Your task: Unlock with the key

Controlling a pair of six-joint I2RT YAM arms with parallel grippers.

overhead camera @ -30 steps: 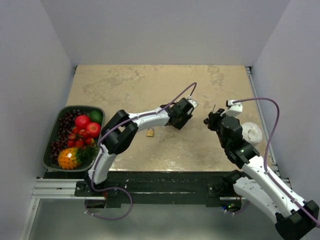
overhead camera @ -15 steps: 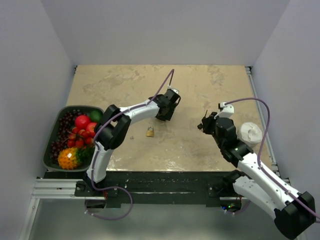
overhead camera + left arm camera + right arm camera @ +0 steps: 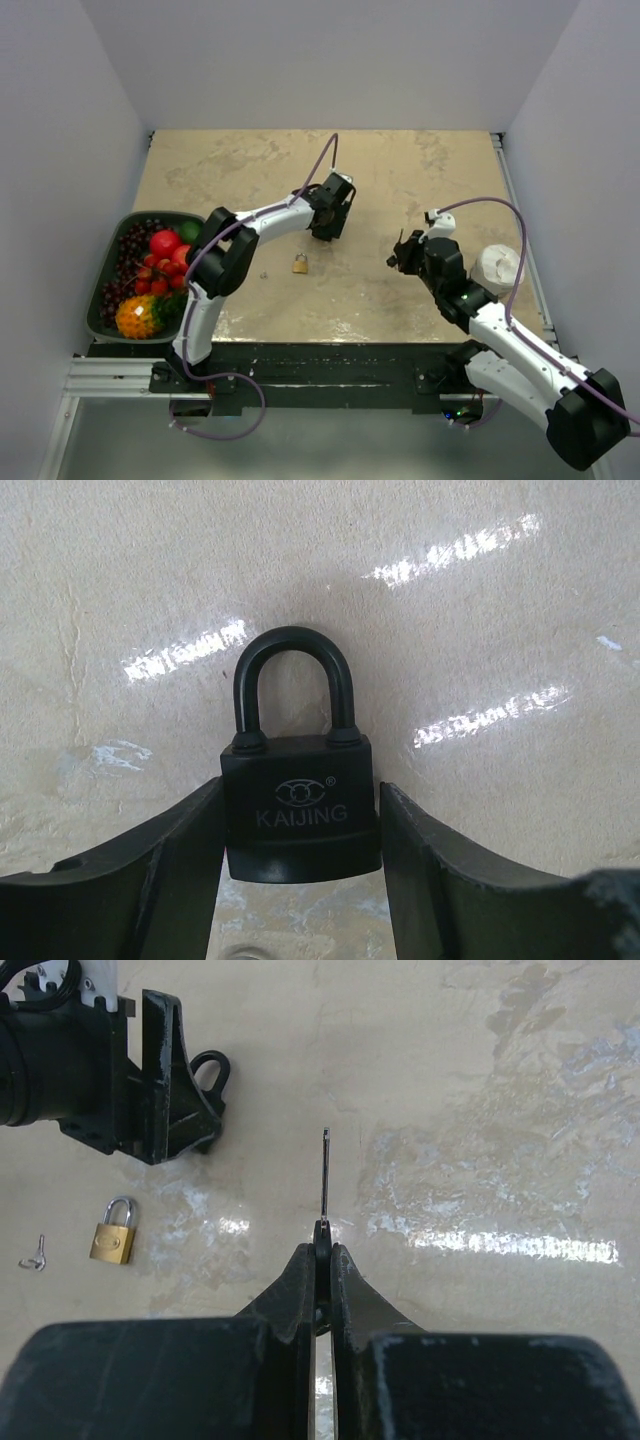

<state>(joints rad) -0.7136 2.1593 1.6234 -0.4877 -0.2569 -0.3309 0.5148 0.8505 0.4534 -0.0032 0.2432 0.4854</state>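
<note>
Between the fingers of the left gripper (image 3: 300, 798), the black padlock (image 3: 300, 825) marked KAIJING is clamped by its body, shackle seated. Right of the padlock, well apart, the right gripper (image 3: 323, 1250) pinches a key (image 3: 325, 1175), blade projecting forward. Near the padlock, a brass padlock (image 3: 299, 263) lies on the glossy, mottled beige table (image 3: 400, 160). Pale walls (image 3: 330, 60) enclose three sides. The black padlock's keyway is hidden, and whether the padlock touches the table cannot be determined.

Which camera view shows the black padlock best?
The left wrist view: the black padlock sits close, inside the left gripper, brand legible. The right wrist view shows only its shackle; the top view hides it.
</note>
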